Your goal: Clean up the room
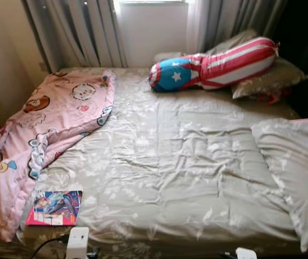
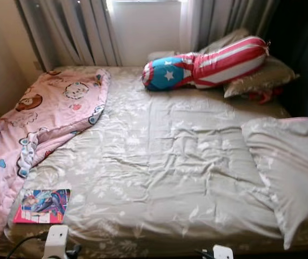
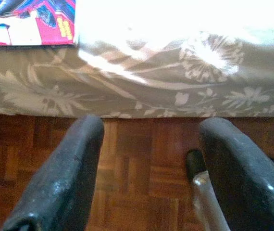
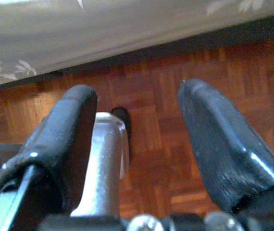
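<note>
Pink comic book [image 1: 54,208], lower left on the bed [image 1: 186,178], looks light and floppy, best pinched at its edge; left tool [image 3: 149,168] and right tool [image 4: 137,144] hang wide open, empty

No legible txt — comic book [image 1: 55,207] cover has lettering, too blurred/small to read.

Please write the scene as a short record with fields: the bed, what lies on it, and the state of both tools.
bed: grey floral sheet, wrinkled
left side: pink cartoon blanket, bunched, hanging over the edge
near left corner: comic book, flat on the sheet
head end: stars-and-stripes bolster leaning on a grey pillow
right side: grey pillow, loose
floor: wooden parquet
left tool: open, low before the bed edge
right tool: open, above the floor
</note>
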Controlling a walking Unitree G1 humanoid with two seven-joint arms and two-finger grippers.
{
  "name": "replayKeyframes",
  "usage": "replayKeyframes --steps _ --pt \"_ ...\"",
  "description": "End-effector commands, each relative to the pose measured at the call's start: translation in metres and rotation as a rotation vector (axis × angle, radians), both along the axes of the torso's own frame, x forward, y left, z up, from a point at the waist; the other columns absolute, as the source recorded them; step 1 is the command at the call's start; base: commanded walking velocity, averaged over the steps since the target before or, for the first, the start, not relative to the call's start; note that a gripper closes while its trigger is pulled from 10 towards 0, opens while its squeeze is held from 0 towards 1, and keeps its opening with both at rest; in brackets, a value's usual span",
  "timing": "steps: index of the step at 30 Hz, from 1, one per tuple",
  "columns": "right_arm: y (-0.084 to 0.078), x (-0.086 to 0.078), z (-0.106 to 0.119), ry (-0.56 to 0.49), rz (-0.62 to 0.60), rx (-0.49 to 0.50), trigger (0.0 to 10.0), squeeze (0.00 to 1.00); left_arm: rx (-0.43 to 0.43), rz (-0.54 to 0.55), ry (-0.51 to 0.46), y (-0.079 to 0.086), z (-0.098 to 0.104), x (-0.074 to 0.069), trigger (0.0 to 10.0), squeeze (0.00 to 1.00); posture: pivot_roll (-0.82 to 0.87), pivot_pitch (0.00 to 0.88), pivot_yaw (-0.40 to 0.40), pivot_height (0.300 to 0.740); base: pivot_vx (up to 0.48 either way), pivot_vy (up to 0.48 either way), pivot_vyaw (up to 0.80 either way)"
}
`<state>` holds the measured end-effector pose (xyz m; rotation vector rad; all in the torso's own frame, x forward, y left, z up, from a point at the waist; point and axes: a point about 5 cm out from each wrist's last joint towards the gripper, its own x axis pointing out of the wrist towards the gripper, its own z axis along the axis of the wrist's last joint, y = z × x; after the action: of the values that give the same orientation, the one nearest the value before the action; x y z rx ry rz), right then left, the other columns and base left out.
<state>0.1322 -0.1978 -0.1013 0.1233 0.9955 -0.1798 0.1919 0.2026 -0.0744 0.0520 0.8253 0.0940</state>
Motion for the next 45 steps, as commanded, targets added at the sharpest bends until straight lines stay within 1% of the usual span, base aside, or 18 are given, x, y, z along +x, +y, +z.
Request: replayKeyframes --steps 1,5,7,8,10,16,21,23,24,27,28,30,32,35,43,45 --pt "0.007 0.005 0.001 -0.008 0.012 0.006 10.0 0.00 0.025 0.017 0.015 0.010 0.000 -0.004 10.0 0.00 -0.04 0.000 0.018 0.740 0.000 0.368 0.00" --pt "0.007 0.005 0.001 -0.007 0.016 0.006 10.0 0.00 0.024 0.018 0.015 0.010 -0.001 -0.004 10.0 0.00 -0.04 0.000 0.015 0.740 0.000 0.368 0.00" --pt "0.002 0.005 0.001 -0.005 0.016 -0.001 10.0 0.00 0.023 0.019 0.014 0.009 0.000 -0.003 10.0 0.00 -0.04 0.000 0.011 0.740 0.000 0.371 0.00" --pt "0.002 0.005 0.001 -0.005 0.016 -0.001 10.0 0.00 0.023 0.019 0.014 0.009 0.000 -0.003 10.0 0.00 -0.04 0.000 0.011 0.740 0.000 0.371 0.00" --pt "-0.012 0.003 0.003 -0.006 0.011 -0.013 10.0 0.00 0.022 0.023 0.013 0.009 0.000 -0.003 10.0 0.00 -0.04 0.000 0.008 0.740 0.000 0.371 0.00" --pt "-0.030 -0.004 0.005 0.001 0.001 -0.029 10.0 0.00 0.020 0.030 0.015 0.009 -0.001 -0.004 10.0 0.00 -0.04 0.000 0.004 0.740 0.000 0.369 0.00" --pt "-0.031 -0.006 0.004 0.010 0.021 -0.036 10.0 0.00 0.018 0.034 0.016 0.009 -0.001 -0.005 10.0 0.00 -0.04 0.000 0.002 0.740 0.000 0.368 0.00" --pt "-0.026 -0.006 0.003 0.013 0.030 -0.035 10.0 0.00 0.017 0.035 0.017 0.009 -0.001 -0.005 10.0 0.00 -0.04 0.000 0.003 0.740 0.000 0.368 0.61" --pt "-0.019 -0.005 0.002 0.011 0.040 -0.029 10.0 0.00 0.016 0.035 0.017 0.009 -0.001 -0.005 10.0 0.00 -0.04 0.000 0.002 0.740 0.000 0.371 0.80" --pt "-0.009 -0.002 0.001 0.007 0.045 -0.019 10.0 0.00 0.017 0.035 0.017 0.009 -0.001 -0.005 10.0 0.00 -0.03 0.000 0.002 0.740 0.000 0.370 0.80" --pt "0.000 0.001 0.001 -0.002 0.037 -0.007 10.0 0.00 0.017 0.037 0.018 0.009 -0.001 -0.005 10.0 0.00 -0.03 0.000 0.002 0.740 0.000 0.375 0.00" --pt "0.007 0.003 0.000 -0.004 0.045 -0.002 10.0 0.00 0.017 0.039 0.018 0.009 -0.001 -0.005 10.0 0.00 -0.03 0.000 0.001 0.740 0.000 0.375 0.00" --pt "0.020 0.006 -0.001 -0.006 0.056 0.007 10.0 0.00 0.018 0.040 0.018 0.009 -0.002 -0.006 10.0 0.00 -0.03 0.000 0.002 0.740 0.000 0.369 0.00" --pt "0.026 0.007 0.000 -0.008 0.062 0.011 10.0 0.00 0.018 0.042 0.019 0.009 -0.002 -0.006 10.0 0.00 -0.03 0.000 0.001 0.740 0.000 0.370 0.00" --pt "0.027 0.009 0.000 -0.009 0.063 0.007 10.0 0.00 0.015 0.042 0.020 0.009 -0.002 -0.006 10.0 0.00 -0.03 0.000 -0.001 0.740 0.000 0.369 0.00" --pt "0.033 0.011 0.000 -0.011 0.067 0.009 10.0 0.00 0.015 0.043 0.020 0.009 -0.002 -0.006 10.0 0.00 -0.03 0.000 -0.002 0.740 0.000 0.368 0.00"
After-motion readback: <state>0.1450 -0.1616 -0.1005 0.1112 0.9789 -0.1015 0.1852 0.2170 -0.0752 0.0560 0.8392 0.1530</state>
